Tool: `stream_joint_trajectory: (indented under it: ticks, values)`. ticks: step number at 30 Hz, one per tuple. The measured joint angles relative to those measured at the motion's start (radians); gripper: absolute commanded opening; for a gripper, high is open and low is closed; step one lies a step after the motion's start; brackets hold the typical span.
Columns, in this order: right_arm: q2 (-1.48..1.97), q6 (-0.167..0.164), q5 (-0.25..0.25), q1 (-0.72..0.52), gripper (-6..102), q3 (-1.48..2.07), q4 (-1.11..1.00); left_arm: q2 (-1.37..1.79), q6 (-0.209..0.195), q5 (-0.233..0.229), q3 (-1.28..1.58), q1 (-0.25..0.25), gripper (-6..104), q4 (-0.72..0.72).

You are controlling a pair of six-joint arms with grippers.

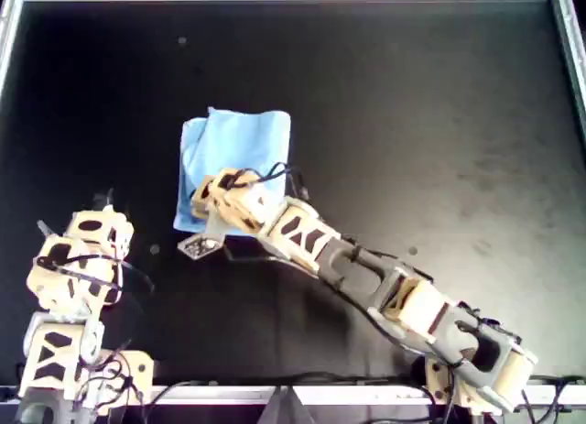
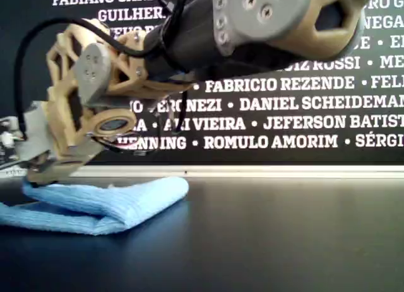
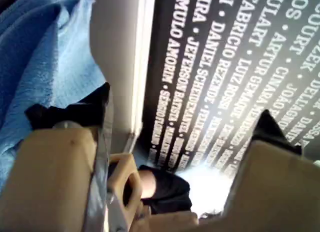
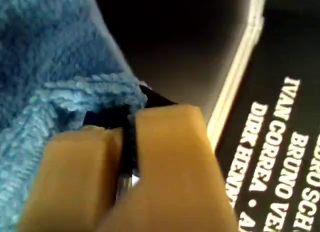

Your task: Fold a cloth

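Sky-blue cloth [image 4: 50,66] has its edge pinched in the right tool [image 4: 127,129].

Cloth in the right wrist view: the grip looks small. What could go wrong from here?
1. The right claw pinches only the fuzzy edge of the cloth, so a pull may slip it free.
2. The left claw is open and holds nothing, and in the overhead view that arm sits away from the cloth. With nothing pinning the cloth, the whole doubled pile may drag across the table instead of folding.
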Motion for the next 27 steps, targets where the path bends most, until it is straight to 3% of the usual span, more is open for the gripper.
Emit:
stream_joint_trajectory:
  ticks: [6, 17, 22, 27]
  values:
    - [-0.003, 0.000, 0.000, 0.038, 43, -0.015, 0.000, 0.000, 0.000, 0.000, 0.000, 0.000, 99, 0.000]
    - [-0.003, -0.009, 0.008, 0.031, 45, -0.015, 0.002, 0.000, 0.000, 0.000, 0.000, 0.000, 99, 0.000]
    - [0.025, -0.011, 0.009, -0.011, 27, -0.015, 0.106, 0.000, 0.000, 0.000, 0.000, 0.000, 99, 0.000]
    - [0.155, -0.011, -0.002, -0.118, 0, -0.015, 0.443, 0.000, 0.000, 0.000, 0.000, 0.000, 99, 0.000]
